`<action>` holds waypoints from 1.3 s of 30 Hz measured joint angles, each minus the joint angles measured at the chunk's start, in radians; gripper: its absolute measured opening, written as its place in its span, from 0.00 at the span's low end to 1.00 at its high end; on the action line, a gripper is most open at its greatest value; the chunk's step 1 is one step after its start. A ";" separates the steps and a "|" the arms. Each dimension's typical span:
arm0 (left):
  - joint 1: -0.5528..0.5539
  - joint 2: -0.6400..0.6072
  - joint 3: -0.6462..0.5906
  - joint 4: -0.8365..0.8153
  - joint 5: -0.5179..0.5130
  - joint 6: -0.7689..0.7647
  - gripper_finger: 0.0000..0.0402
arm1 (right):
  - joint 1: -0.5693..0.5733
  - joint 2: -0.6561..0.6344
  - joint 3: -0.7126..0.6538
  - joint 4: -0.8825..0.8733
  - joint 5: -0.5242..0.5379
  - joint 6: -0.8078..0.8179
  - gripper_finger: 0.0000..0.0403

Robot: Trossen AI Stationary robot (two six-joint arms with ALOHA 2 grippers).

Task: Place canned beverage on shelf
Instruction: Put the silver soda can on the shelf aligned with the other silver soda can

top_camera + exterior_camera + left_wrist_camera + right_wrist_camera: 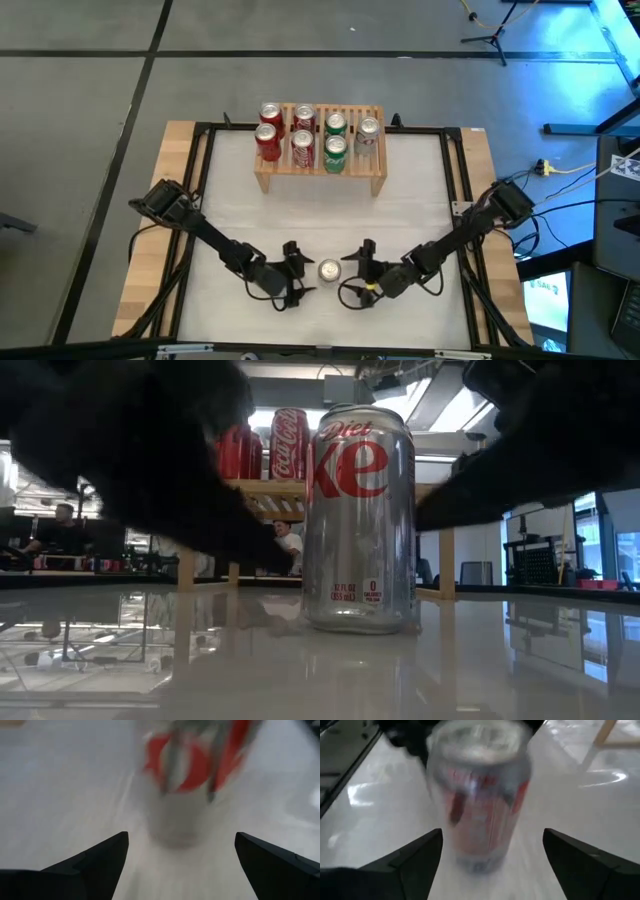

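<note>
A silver Diet Coke can point(328, 269) stands upright on its base on the white table near the front edge; it also shows in the low view point(360, 520), the left wrist view point(185, 780) and the right wrist view point(480, 795). My left gripper point(293, 272) is open just left of it. My right gripper point(363, 272) is open just right of it. Neither touches the can. The pale wood shelf point(320, 170) stands at the far side with several cans on its slatted top.
On the shelf stand red cans point(268, 140), green cans point(335, 148) and a silver can point(368, 132). A black frame point(200, 160) borders the table. Bare white tabletop lies between the front can and the shelf.
</note>
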 joint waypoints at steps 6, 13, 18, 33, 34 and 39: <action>-0.001 0.000 -0.001 0.144 0.066 0.077 0.88 | 0.001 -0.001 0.013 0.009 0.061 -0.002 0.83; -0.012 0.000 -0.001 0.160 0.106 0.047 0.88 | 0.003 -0.021 0.013 -0.068 0.081 -0.004 0.83; -0.029 0.000 0.000 0.172 0.132 0.040 0.88 | -0.002 -0.081 0.012 -0.209 0.113 -0.005 0.83; -0.065 -0.001 0.000 0.094 0.004 -0.034 0.88 | 0.036 -0.107 0.013 -0.201 -0.007 0.059 0.83; -0.061 -0.001 0.000 0.091 -0.037 -0.035 0.88 | 0.035 -0.083 0.012 -0.170 0.006 0.053 0.83; -0.021 0.022 0.000 0.125 -0.054 0.013 0.88 | 0.018 0.041 0.012 0.006 0.042 0.030 0.83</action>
